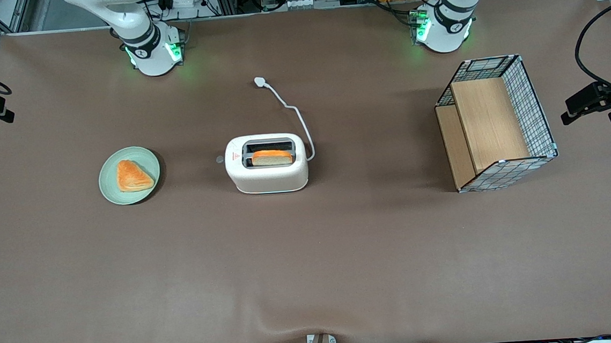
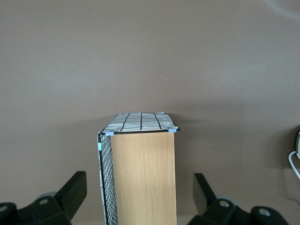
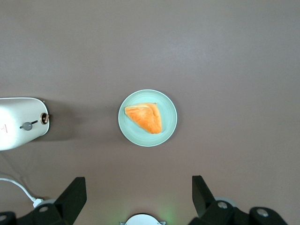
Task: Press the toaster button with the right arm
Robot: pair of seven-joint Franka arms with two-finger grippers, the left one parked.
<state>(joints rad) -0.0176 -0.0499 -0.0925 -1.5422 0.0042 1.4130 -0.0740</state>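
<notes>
The white two-slot toaster [image 1: 266,170] stands mid-table with a slice of toast [image 1: 271,157] in the slot nearer the front camera. Its small grey round button [image 1: 220,159] sticks out of the end facing the working arm's end of the table. The right wrist view shows that end of the toaster [image 3: 18,124], with the grey button [image 3: 27,125] and a small brownish dial [image 3: 45,118] beside it. My right gripper [image 3: 139,194] is open and empty, high above the table near the green plate, well apart from the toaster. In the front view both arms' bases show.
A green plate [image 1: 111,186] holding a triangular pastry [image 1: 133,175] lies toward the working arm's end, also seen in the right wrist view [image 3: 168,131]. The white cord and plug [image 1: 260,81] trail from the toaster toward the arm bases. A wire-and-wood basket [image 1: 496,123] stands toward the parked arm's end.
</notes>
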